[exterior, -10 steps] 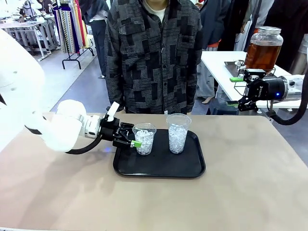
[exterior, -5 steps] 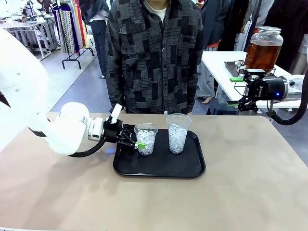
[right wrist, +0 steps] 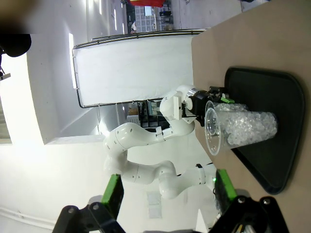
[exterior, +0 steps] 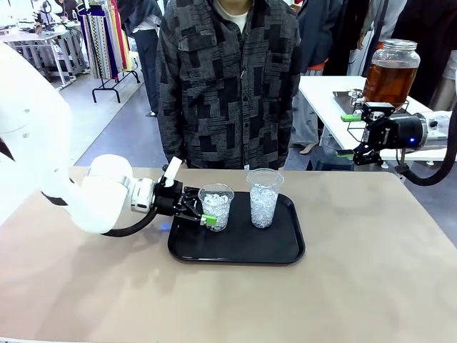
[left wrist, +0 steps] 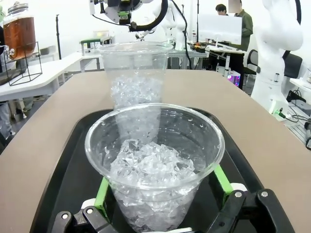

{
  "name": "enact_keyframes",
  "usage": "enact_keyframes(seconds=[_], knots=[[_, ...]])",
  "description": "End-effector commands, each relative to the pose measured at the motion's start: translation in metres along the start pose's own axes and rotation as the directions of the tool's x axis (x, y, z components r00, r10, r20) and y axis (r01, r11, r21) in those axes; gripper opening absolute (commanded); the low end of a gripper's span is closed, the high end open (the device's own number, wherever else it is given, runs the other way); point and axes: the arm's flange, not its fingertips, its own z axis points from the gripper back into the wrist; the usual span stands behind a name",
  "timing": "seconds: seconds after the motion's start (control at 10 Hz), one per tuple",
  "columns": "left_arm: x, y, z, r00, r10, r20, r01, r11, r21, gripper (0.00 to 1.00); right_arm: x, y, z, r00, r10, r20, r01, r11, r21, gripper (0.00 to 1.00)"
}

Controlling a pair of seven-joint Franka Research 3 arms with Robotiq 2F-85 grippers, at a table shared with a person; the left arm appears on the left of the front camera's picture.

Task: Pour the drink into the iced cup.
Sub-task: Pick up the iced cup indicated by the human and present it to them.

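Two clear plastic cups of ice stand on a black tray (exterior: 235,246). My left gripper (exterior: 203,213) is open, its fingers on either side of the left iced cup (exterior: 216,206); in the left wrist view this cup (left wrist: 155,160) sits between the green pads (left wrist: 103,188) of my left gripper (left wrist: 162,182). The taller right cup (exterior: 264,197) stands just beside it (left wrist: 135,73). The amber drink (exterior: 390,80) fills a lidded glass jar on the white side table. My right gripper (exterior: 350,136) hangs open and empty beside that table, left of the jar.
A person in a dark patterned shirt (exterior: 227,86) stands at the far edge of the table. The jar (left wrist: 19,31) rests in a wire stand. The right wrist view looks across the brown tabletop at the tray (right wrist: 272,97) and the left arm (right wrist: 146,133).
My left gripper has slid a little to the right, so its fingers now reach further around the left iced cup. The right arm has not moved.
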Motion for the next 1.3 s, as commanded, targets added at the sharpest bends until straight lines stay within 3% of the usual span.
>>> enact_keyframes(seconds=[0.0,0.5,0.6,1.2], knots=[[0.0,-0.008,-0.008,0.999,-0.019,0.029,0.019,1.0,0.019,1.0,0.001,0.001,0.0,1.0,0.003,0.004,-0.003,1.0,-0.002,1.0],[-0.001,-0.007,-0.019,1.0,0.0,0.007,0.0,1.0,-0.008,1.0,0.001,0.001,0.0,1.0,0.003,0.004,-0.003,1.0,-0.002,1.0],[-0.001,-0.006,-0.021,1.0,0.007,0.0,-0.007,1.0,0.004,0.83,0.001,0.001,0.0,1.0,0.003,0.004,-0.003,1.0,-0.002,1.0],[-0.001,-0.007,-0.02,1.0,-0.006,0.016,0.006,1.0,0.01,0.83,0.001,0.001,0.0,1.0,0.003,0.004,-0.003,1.0,-0.002,1.0]])
